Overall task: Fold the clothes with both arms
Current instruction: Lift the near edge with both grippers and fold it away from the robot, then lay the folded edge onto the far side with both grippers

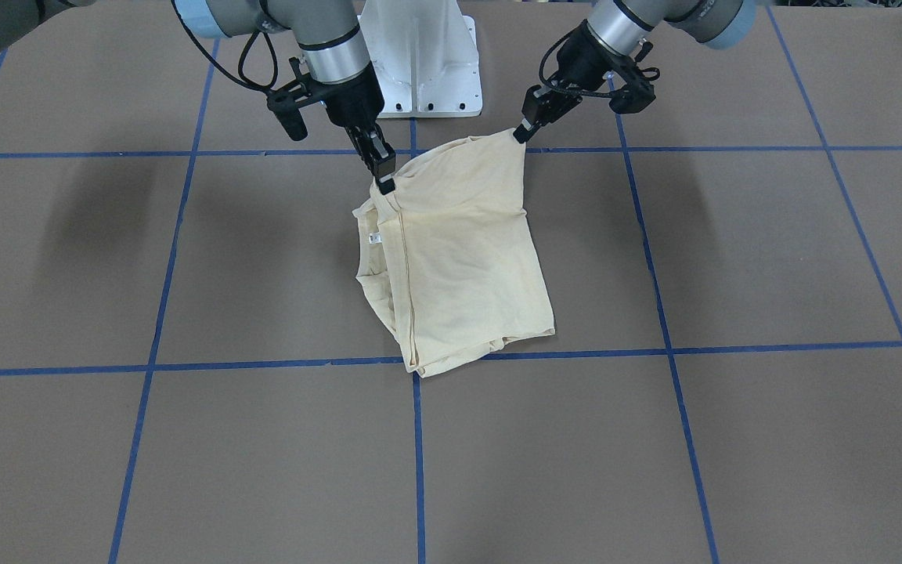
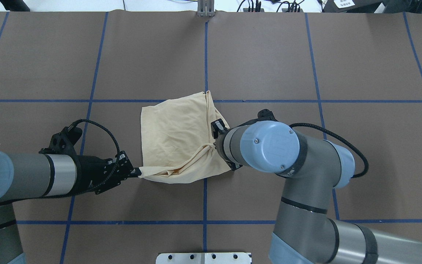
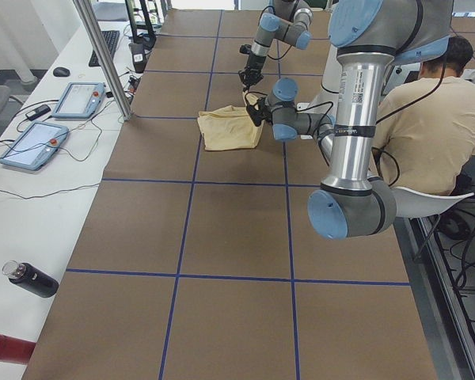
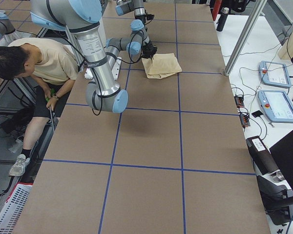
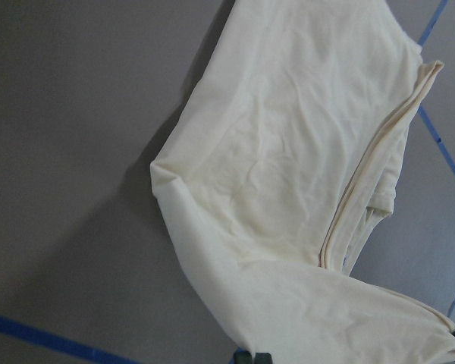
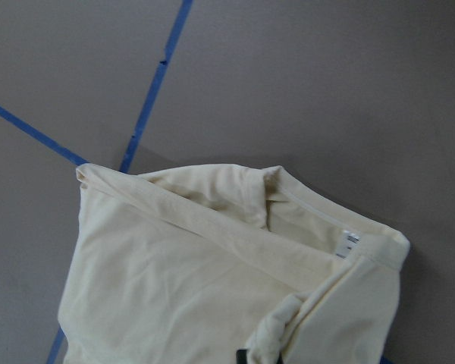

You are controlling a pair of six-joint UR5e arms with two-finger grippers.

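The cream T-shirt (image 1: 459, 266) lies folded near the middle of the tabletop (image 1: 733, 439), its robot-side edge lifted. The left tool (image 1: 521, 134) pinches one raised corner. The right tool (image 1: 384, 185) is clamped on bunched cloth at the other, near the neck label (image 1: 375, 237).

Right gripper (image 2: 216, 135) seemingly half-hidden overhead.

Cream T-shirt (image 1: 459, 258), brown table (image 1: 733, 439) with blue gridlines (image 1: 263, 364).

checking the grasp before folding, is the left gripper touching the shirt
Touching. The overhead view shows the left gripper pinching a corner of the shirt, with the cloth pulled taut toward it.
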